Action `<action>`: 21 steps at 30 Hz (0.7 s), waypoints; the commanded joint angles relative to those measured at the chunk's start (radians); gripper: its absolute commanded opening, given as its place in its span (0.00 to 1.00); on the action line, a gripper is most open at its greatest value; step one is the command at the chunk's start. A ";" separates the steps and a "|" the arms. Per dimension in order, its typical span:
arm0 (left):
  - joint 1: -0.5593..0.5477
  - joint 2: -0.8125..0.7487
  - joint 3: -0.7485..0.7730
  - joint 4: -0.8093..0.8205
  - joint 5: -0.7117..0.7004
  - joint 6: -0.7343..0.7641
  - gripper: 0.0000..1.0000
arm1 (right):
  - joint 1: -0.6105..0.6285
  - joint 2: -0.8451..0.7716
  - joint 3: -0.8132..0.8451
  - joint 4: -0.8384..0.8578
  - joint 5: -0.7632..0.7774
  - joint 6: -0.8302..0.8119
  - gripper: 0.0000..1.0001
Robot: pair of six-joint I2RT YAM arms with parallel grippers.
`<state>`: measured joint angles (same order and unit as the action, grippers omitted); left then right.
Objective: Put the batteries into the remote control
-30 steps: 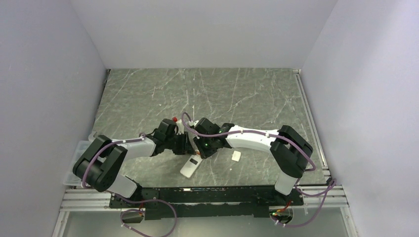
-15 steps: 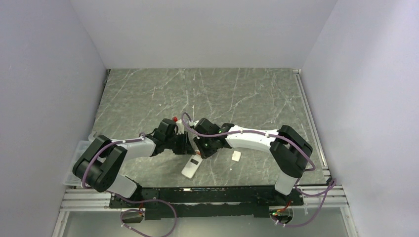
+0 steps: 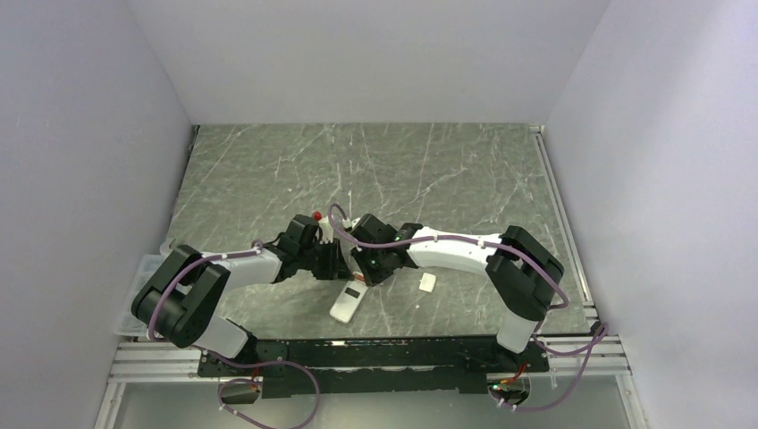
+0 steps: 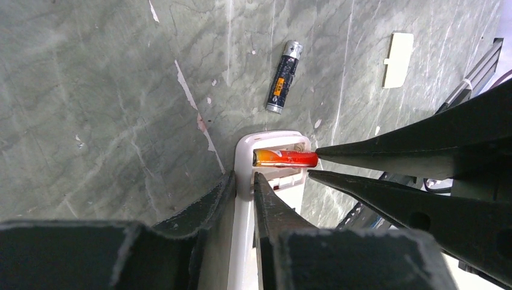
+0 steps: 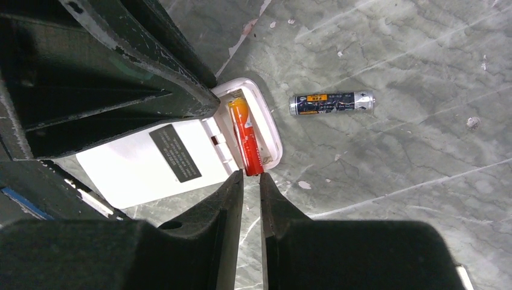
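The remote control [image 3: 344, 306] lies back up near the table's front, its battery bay open. In the right wrist view its white back [image 5: 133, 169] carries a dark label. My left gripper [image 4: 244, 176] is shut on the remote's side wall. My right gripper [image 5: 251, 175] is shut on the end of a red-orange battery [image 5: 246, 136] that lies in the bay, also seen in the left wrist view [image 4: 285, 158]. A dark grey battery [image 5: 331, 103] lies loose on the table beside the remote's end [image 4: 284, 77]. In the top view both grippers meet over the remote.
A small flat white square plastic piece [image 3: 427, 281] lies right of the remote, also in the left wrist view [image 4: 398, 59]. A pale tray [image 3: 141, 277] sits at the table's left edge. Metal rails [image 3: 572, 232] run along the right and front edges.
The right arm has shifted slightly to the left. The remote and the left arm have hardly moved.
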<state>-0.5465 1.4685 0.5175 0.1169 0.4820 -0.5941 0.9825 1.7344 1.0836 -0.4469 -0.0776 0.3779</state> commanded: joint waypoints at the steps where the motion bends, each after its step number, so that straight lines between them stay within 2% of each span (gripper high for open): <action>1: -0.002 -0.007 0.004 0.040 0.056 0.020 0.21 | -0.003 0.003 0.040 0.030 0.017 0.006 0.18; 9: -0.002 -0.010 0.004 0.041 0.069 0.026 0.20 | -0.007 0.010 0.048 0.043 0.012 0.008 0.14; 21: -0.005 -0.015 -0.001 0.053 0.088 0.026 0.19 | -0.008 0.026 0.074 0.050 0.009 0.001 0.13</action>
<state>-0.5442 1.4685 0.5163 0.1169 0.4999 -0.5827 0.9802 1.7489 1.1019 -0.4564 -0.0784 0.3775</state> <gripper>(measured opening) 0.197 0.136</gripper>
